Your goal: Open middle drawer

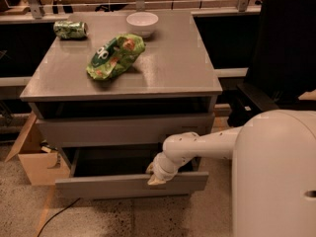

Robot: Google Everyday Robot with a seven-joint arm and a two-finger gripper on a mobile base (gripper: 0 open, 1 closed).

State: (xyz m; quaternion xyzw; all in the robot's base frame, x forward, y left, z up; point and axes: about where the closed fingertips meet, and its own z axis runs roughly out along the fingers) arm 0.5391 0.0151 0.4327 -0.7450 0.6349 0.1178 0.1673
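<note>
The middle drawer [108, 185] stands pulled out toward the near side of the grey cabinet, its dark box interior showing behind the flat front panel. The tool [157, 177] sits at the upper edge of that panel, right of its centre, touching it; whether it is clenched on the panel or released cannot be told. The white arm [202, 144] reaches in from the right to this spot. Above the open drawer, another grey drawer front [108, 131] is pushed in. On the tabletop [173, 68] a green crisp bag [116, 57] lies left of centre, a white bowl [142, 21] sits at the far edge, and a green can [70, 29] lies on its side in the far left corner. A cardboard box [39, 167] stands on the floor left of the cabinet, and a black chair [286, 58] is on the right.
</note>
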